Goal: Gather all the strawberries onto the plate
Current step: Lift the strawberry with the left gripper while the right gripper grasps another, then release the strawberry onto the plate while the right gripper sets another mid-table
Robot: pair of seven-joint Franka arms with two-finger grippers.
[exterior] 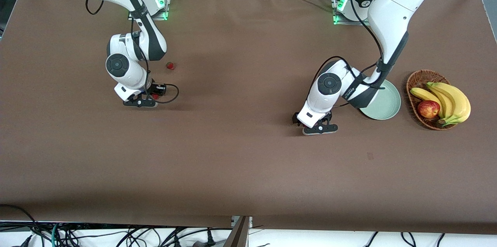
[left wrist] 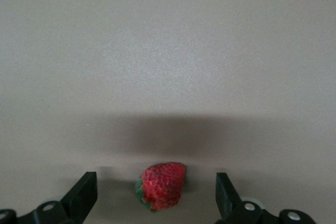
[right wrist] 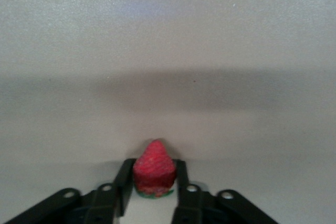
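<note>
So far the round, pale mint-green plate [exterior: 386,104], partly hidden by the left arm, shows no berry on its bare part, so collecting looks barely begun. The right gripper [right wrist: 153,192], low on the brown bench [exterior: 240,161], is clamped on a small red strawberry with a green cap [right wrist: 154,169], while a second loose strawberry [exterior: 170,66] lies on the bench close by it. The left gripper [left wrist: 156,198], beside the plate, stands wide with a third strawberry [left wrist: 160,186] lying between its fingers [left wrist: 84,192], ungrasped; all three remain to be carried over.
</note>
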